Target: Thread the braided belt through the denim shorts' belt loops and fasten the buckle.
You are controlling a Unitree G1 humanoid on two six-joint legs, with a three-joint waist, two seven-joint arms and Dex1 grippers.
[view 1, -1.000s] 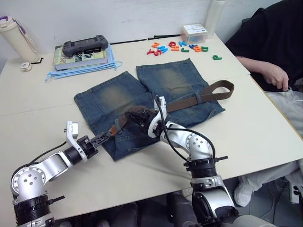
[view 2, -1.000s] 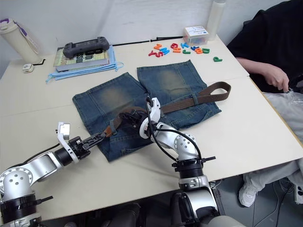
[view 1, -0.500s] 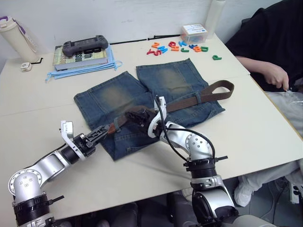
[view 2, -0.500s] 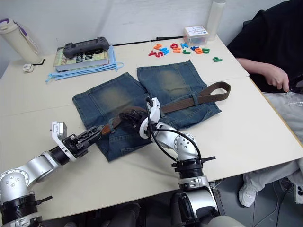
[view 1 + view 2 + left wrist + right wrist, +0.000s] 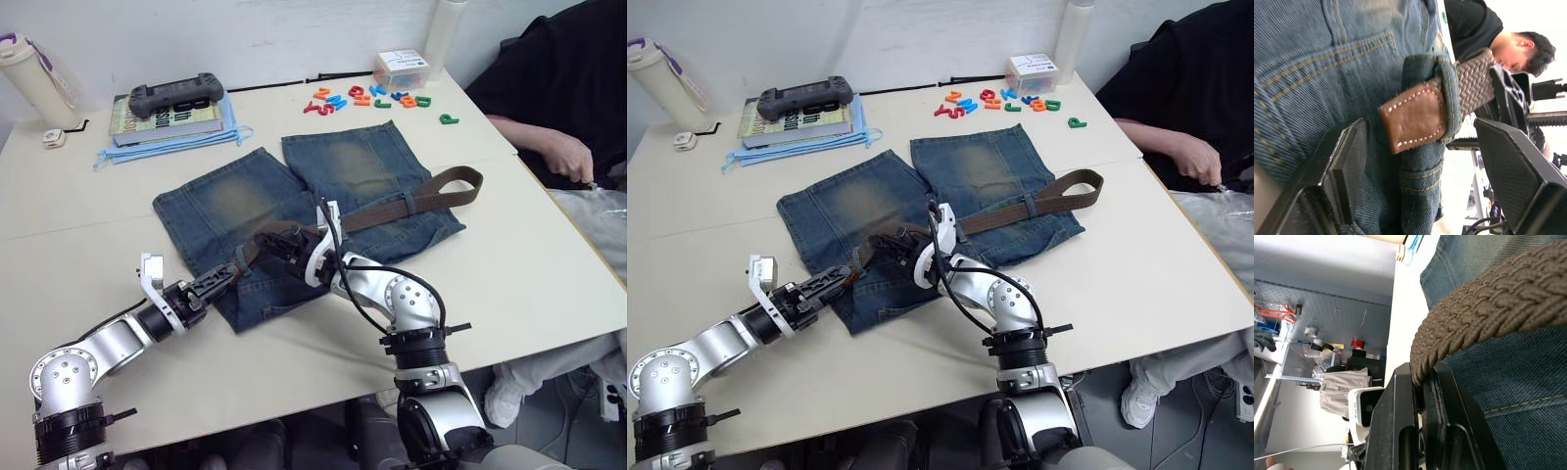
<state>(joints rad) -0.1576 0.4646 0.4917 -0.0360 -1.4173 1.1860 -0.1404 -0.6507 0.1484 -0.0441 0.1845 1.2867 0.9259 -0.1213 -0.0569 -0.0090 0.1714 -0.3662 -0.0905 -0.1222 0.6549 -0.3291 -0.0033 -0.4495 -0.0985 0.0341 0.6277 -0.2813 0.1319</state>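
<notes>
Claws meet at the near waistband of the faded blue denim shorts (image 5: pixel 294 211) spread on the pale tabletop (image 5: pixel 78 215). Right claw (image 5: pixel 277 242) pinches the dark brown braided belt (image 5: pixel 392 209); left claw (image 5: pixel 223 281) gapes wide around its tan leather tip (image 5: pixel 1413 119), poking through a denim belt loop (image 5: pixel 1447 93). Buckle not discernible.

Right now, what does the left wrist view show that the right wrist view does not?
The left wrist view shows the belt's tan leather tip poking out of a denim belt loop, with the left gripper open around it and not touching. The right wrist view instead shows the right gripper shut on the braided belt. Both show the woven strap lying over the denim shorts.
</notes>
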